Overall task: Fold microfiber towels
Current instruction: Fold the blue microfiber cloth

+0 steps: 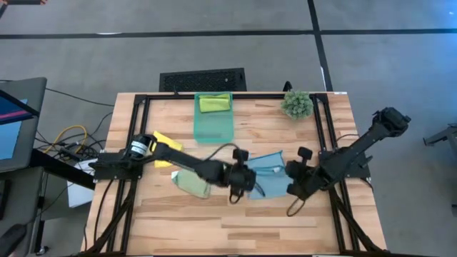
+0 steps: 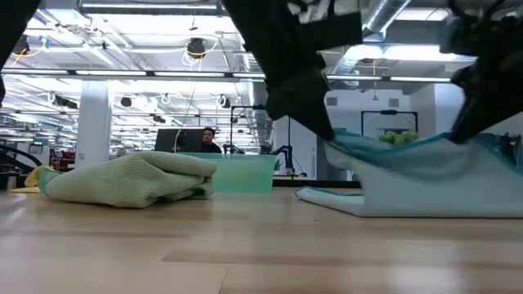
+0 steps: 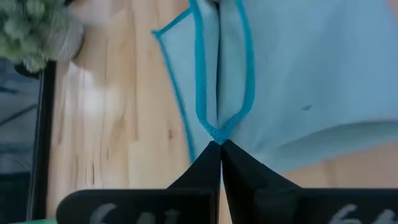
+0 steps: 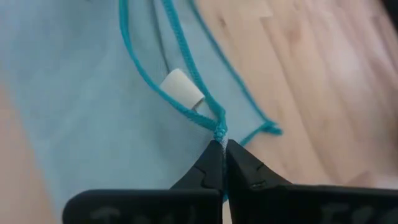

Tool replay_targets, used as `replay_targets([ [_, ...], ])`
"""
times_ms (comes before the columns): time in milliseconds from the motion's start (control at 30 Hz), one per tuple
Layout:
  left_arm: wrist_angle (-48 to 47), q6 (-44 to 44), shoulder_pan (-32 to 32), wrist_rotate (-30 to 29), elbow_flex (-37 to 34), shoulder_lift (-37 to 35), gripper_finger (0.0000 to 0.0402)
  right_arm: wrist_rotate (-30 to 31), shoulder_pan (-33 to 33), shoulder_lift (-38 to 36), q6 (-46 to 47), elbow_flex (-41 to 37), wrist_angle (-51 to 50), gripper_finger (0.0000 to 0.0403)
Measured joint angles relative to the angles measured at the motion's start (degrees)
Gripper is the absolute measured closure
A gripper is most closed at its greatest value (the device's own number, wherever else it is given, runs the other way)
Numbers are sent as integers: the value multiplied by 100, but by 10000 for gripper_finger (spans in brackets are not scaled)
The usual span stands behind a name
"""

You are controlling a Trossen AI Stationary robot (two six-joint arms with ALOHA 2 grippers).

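Four towels showed: one lime towel (image 1: 214,103) inside the single teal bin (image 1: 214,127), and beyond it one yellow towel (image 1: 165,143), one pale green towel (image 1: 191,183) and one blue towel (image 1: 269,173). One plant (image 1: 296,104) stood beside the bin.

The blue towel (image 3: 298,87) is soft matt cloth with a stitched teal hem and a small white tag (image 4: 183,89). The pale green towel (image 2: 131,180), left of it, is nubby matt microfiber. The table (image 1: 214,221) is smooth light wood planks, faintly sheened. The bin (image 1: 213,123) is translucent teal plastic. The fingers (image 3: 245,177) look matt black plastic.
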Motion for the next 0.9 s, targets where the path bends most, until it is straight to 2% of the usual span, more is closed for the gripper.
replay_targets([
  [133,-382,-242,209,583,0,1,401,1,-542,186,-646,0,185,383],
  [267,-1089,-585,161,674,79,3,401,-206,-965,344,-1330,-2,484,388],
  [367,-1640,-938,51,784,304,4,401,-533,-1035,323,-1578,0,621,386],
  [600,-1863,-793,-470,1015,982,7,401,-1334,-294,-138,-1632,50,938,386],
  [800,-1838,-629,-725,852,1392,7,401,-1361,309,-470,-1578,416,949,385],
  [900,-1825,-627,-773,1057,1427,7,401,-1354,537,-581,-1428,614,958,384],
])
